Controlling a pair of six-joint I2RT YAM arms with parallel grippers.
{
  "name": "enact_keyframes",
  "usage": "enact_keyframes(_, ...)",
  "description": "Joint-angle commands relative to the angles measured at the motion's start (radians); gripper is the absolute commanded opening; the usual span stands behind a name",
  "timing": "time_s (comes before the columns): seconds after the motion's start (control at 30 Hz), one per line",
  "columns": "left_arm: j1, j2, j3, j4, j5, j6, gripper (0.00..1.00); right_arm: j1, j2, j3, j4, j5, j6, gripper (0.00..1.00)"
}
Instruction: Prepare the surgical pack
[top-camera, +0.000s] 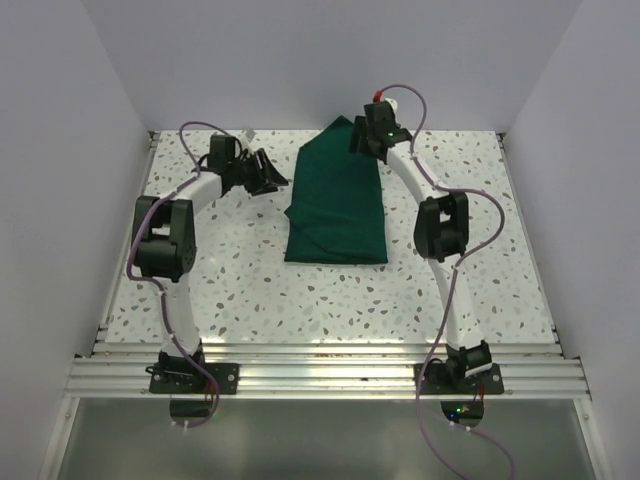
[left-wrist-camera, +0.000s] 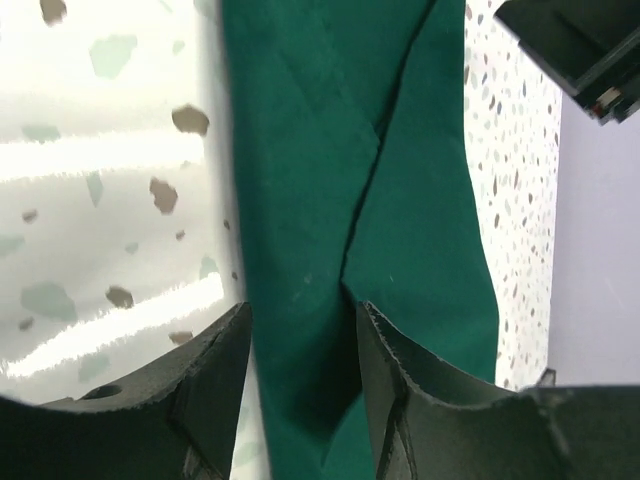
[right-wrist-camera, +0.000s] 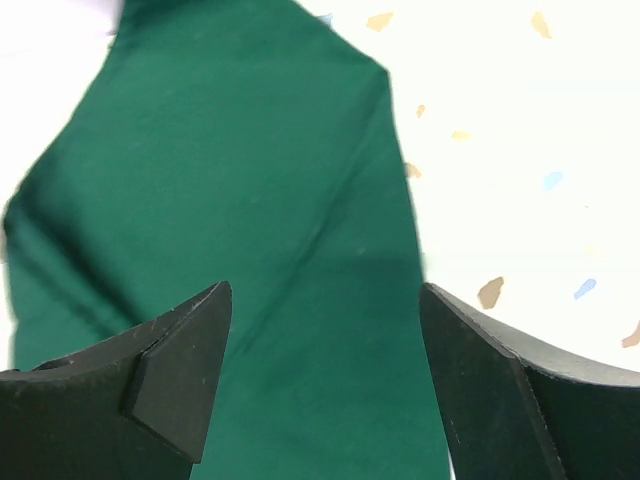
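Note:
The dark green cloth drape (top-camera: 336, 205) lies folded into a long narrow strip at the middle back of the table, its far end tapering to a point. No silver instruments or white gauze show in any view. My left gripper (top-camera: 272, 178) is open just beside the strip's left edge; in its wrist view the fingers (left-wrist-camera: 302, 310) stand apart with the cloth (left-wrist-camera: 400, 200) and its fold seam between and beyond them. My right gripper (top-camera: 362, 137) hovers over the strip's far end, open wide and empty (right-wrist-camera: 325, 290), with green cloth (right-wrist-camera: 220, 180) below it.
The speckled white table (top-camera: 240, 290) is walled on the left, back and right. Part of the right arm (left-wrist-camera: 575, 50) shows at the top right of the left wrist view. An aluminium rail (top-camera: 330, 375) runs along the near edge by the arm bases.

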Motion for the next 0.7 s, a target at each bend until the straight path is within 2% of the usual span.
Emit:
enact_keyframes(0.0,-0.011,0.036,-0.006,0.216,-0.064,-0.085,0.5,0.019,0.066,0.081,-0.022,0.18,-0.098,0.79)
enact_keyframes(0.2,-0.031,0.13,0.046,0.36,-0.101,-0.154,0.48,0.021,0.163,0.178,0.036,0.208,-0.184,0.79)
enact_keyframes(0.37,-0.043,0.251,0.162,0.446,-0.07,-0.229,0.46,0.019,0.206,0.209,0.085,0.211,-0.222,0.77)
enact_keyframes(0.57,-0.05,0.352,0.255,0.48,-0.073,-0.31,0.46,0.018,0.241,0.228,0.125,0.2,-0.233,0.77)
enact_keyframes(0.67,-0.051,0.398,0.296,0.447,-0.075,-0.338,0.45,0.021,0.221,0.183,0.186,0.194,-0.224,0.77)
